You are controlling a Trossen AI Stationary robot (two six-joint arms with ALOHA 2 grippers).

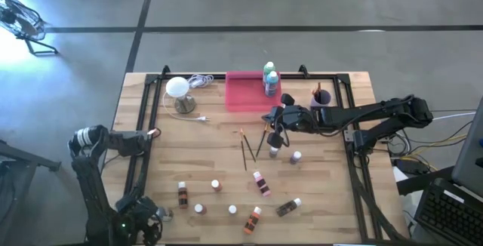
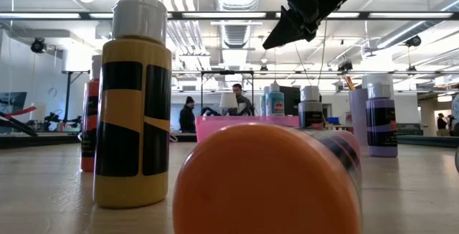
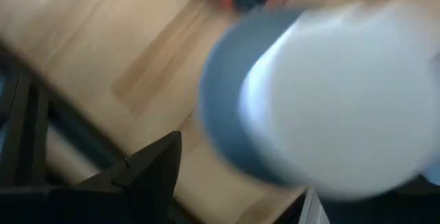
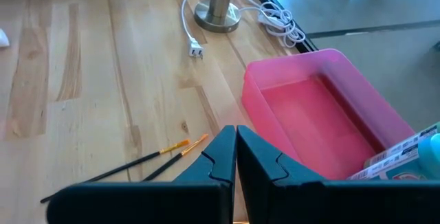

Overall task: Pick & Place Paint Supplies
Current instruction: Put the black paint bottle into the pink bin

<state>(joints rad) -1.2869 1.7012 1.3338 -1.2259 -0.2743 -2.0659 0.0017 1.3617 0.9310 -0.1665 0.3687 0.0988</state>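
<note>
Several small white-capped bottles (image 1: 260,182) stand or lie on the near half of the wooden table; a yellow-and-black one (image 2: 133,105) and a lying orange one (image 2: 265,180) fill the low view. Green and blue bottles (image 1: 269,80) stand at the pink tray's (image 1: 243,93) right end. Thin paintbrushes (image 1: 249,146) lie flat mid-table, also in the right wrist view (image 4: 158,159). My right gripper (image 1: 273,119) hangs shut and empty above the table, over the tray's near right corner and the brushes (image 4: 236,157). My left gripper (image 1: 151,219) is at the near left corner, with a blurred white-capped thing (image 3: 330,100) close before its camera.
A white globe lamp (image 1: 178,91) with a coiled cord (image 4: 271,14) stands at the far left of the table. A purple holder with brushes (image 1: 321,95) and a purple bottle (image 2: 380,123) stand right of the tray. Black frame rails (image 1: 143,133) run along both sides.
</note>
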